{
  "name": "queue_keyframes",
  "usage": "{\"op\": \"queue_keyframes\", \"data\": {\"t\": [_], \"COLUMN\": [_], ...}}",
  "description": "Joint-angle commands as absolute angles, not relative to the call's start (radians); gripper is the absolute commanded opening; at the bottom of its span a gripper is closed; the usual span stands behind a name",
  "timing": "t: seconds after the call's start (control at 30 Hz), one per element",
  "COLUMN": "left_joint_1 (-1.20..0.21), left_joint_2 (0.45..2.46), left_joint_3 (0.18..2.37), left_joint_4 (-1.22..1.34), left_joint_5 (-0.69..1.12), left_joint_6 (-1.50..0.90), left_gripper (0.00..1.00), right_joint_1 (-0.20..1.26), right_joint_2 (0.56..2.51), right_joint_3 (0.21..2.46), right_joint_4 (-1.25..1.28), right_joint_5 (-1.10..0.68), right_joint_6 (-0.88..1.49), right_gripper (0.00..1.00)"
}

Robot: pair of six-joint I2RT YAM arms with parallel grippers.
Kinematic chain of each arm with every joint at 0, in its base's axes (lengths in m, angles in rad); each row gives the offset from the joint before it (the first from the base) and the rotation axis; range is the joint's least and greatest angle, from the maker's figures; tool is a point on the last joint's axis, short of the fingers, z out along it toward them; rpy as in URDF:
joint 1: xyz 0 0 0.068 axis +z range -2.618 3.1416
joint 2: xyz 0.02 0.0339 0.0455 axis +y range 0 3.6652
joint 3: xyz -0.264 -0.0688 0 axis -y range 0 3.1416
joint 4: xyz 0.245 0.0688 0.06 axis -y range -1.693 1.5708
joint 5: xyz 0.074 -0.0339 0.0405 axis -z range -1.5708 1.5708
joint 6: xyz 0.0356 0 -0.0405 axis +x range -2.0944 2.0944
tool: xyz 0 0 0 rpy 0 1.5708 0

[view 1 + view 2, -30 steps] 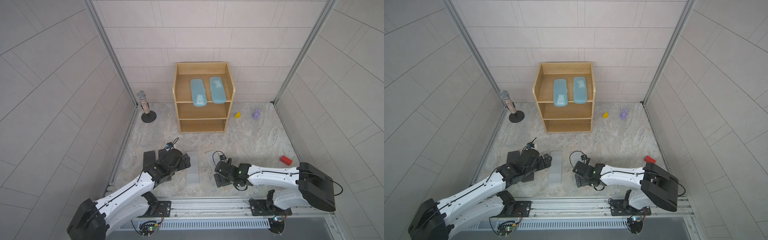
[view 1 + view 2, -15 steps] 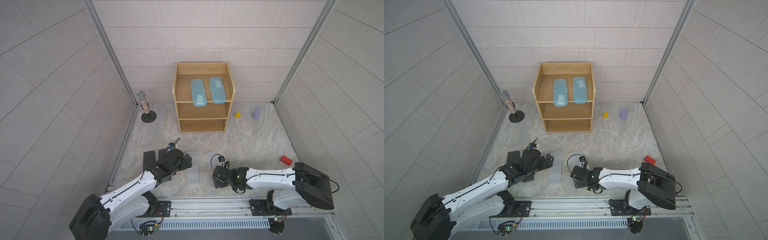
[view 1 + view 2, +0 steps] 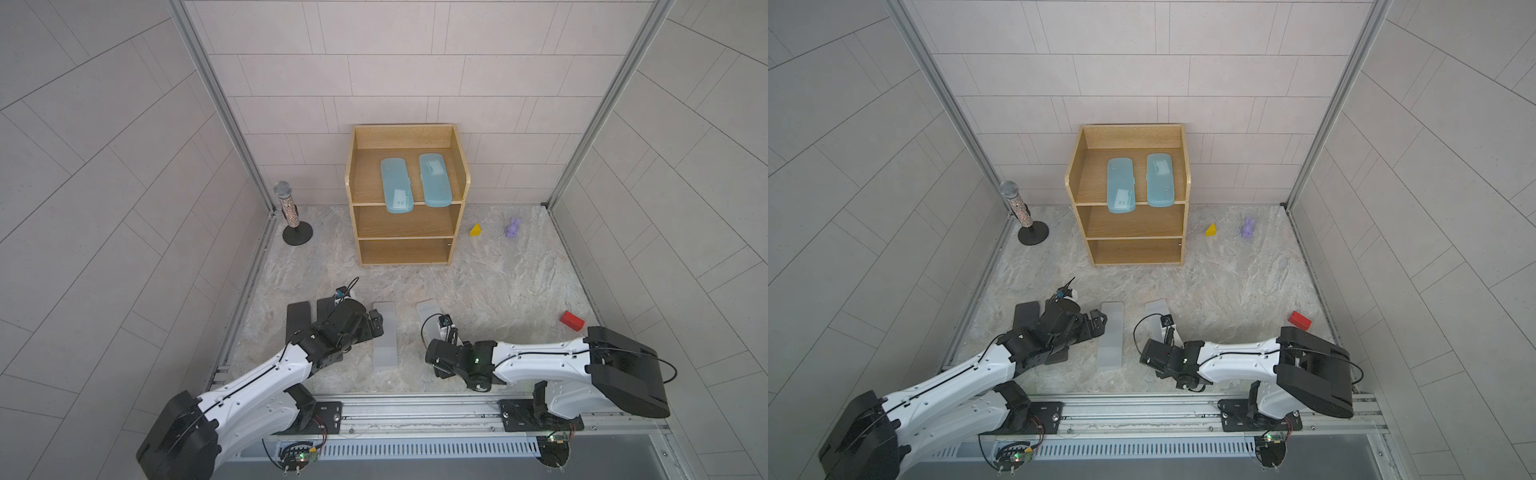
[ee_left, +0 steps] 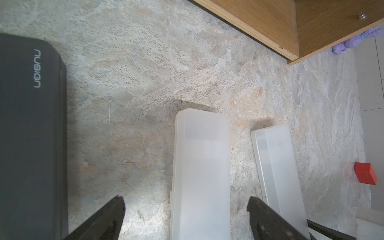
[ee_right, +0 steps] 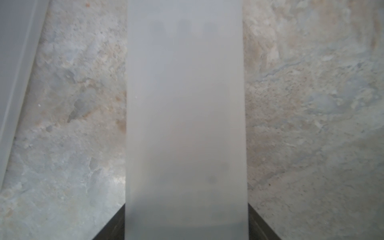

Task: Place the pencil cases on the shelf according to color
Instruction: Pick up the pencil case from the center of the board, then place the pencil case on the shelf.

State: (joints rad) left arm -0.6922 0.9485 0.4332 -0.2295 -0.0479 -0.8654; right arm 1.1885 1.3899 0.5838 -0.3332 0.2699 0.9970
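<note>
right gripper (image 5: 186,209) clamps one frosted grey pencil case (image 5: 185,99) across its width for lifting to the shelf (image 3: 353,178), left gripper (image 4: 186,200) spread wide, straddling the other frosted case (image 4: 201,162).

A microphone (image 3: 286,208) stands upright, a yellow wedge (image 3: 476,230) sits near a purple rabbit (image 3: 513,227), a red block (image 3: 572,321) apart.

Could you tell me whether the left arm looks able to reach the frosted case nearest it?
Probably yes: the left gripper stands open astride that frosted case, nothing lying over it; the black case sits clear to one side.
</note>
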Motion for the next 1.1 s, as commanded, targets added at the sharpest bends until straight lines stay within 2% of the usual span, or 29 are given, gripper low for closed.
{"op": "queue_keyframes", "data": {"t": [0.0, 0.33, 0.5, 0.73, 1.07], "left_joint_1": [-0.696, -0.693, -0.693, -0.683, -0.641], "left_joint_2": [0.934, 0.937, 1.01, 1.071, 1.149], "left_joint_3": [0.45, 0.471, 0.529, 0.578, 0.687], "left_joint_4": [-0.263, -0.249, -0.242, -0.2, -0.208], "left_joint_5": [-0.066, -0.085, -0.077, -0.054, -0.036], "left_joint_6": [-0.856, -0.873, -0.855, -0.853, -0.769], "left_gripper": [1.0, 1.0, 1.0, 1.0, 1.0], "right_joint_1": [1.198, 1.198, 1.198, 1.134, 0.979], "right_joint_2": [1.322, 1.017, 0.918, 0.89, 0.905], "right_joint_3": [0.565, 0.533, 0.522, 0.586, 0.69], "right_joint_4": [-0.436, -0.526, -0.54, -0.546, -0.439], "right_joint_5": [0.272, 0.325, 0.374, 0.406, 0.328], "right_joint_6": [1.016, 1.013, 1.007, 0.936, 0.816], "right_gripper": [0.54, 0.47, 0.46, 0.46, 0.46]}}
